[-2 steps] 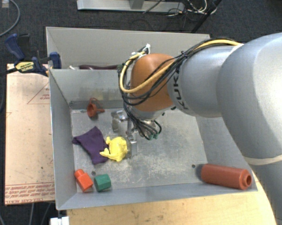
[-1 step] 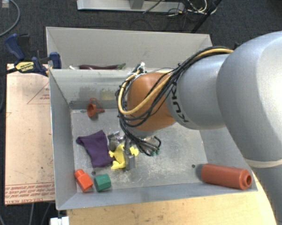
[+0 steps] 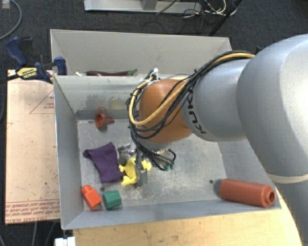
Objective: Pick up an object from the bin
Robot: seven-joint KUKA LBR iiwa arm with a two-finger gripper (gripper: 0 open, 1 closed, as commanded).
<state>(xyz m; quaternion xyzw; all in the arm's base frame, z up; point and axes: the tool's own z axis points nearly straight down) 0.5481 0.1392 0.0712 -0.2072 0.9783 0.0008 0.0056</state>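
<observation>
Camera view, tool [image 3: 138, 178] over lumpy yellow piece [image 3: 126, 172], purple cloth [image 3: 105, 162] beside

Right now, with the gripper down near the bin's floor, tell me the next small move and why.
Probably a short, straight lift. The gripper sits right down on the yellow piece, which lies against the purple cloth; whether it has hold I cannot tell. Going straight up would test that without dragging the purple cloth or nudging the green block.
</observation>
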